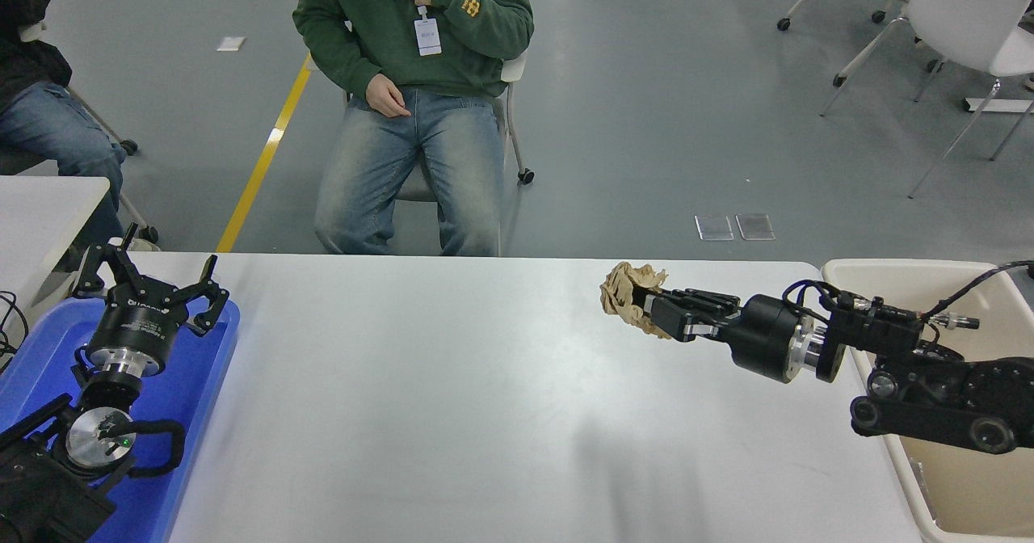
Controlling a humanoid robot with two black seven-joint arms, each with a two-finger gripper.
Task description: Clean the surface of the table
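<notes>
Currently the right gripper is clenched on a crumpled brown paper wad and holds it up off the worktop, over the far right part near the back edge. Shadow on the surface below suggests the wad is airborne, not resting. Step in hand, by my read: carrying trash away, the pick is done. Cream bin sits just beside the worktop's right end, so the next move probably calls for swinging the arm right until the wad is over the bin opening, then letting go. Arm body already overlaps the bin; wrist needs to fold back or retract.

Left gripper is parked at lower left over the blue tray, fingers spread, grasping nothing.

Worktop itself fills the middle of the view, white-grey, no other litter visible on it.

Hard to make out: fingertips of the right gripper are buried in the paper, exact grip unclear. Bin interior mostly blocked by the arm and cut by the frame edge. Tray contents are hidden under the left arm. Person in green sweatshirt sits beyond the far side, head cut off.
</notes>
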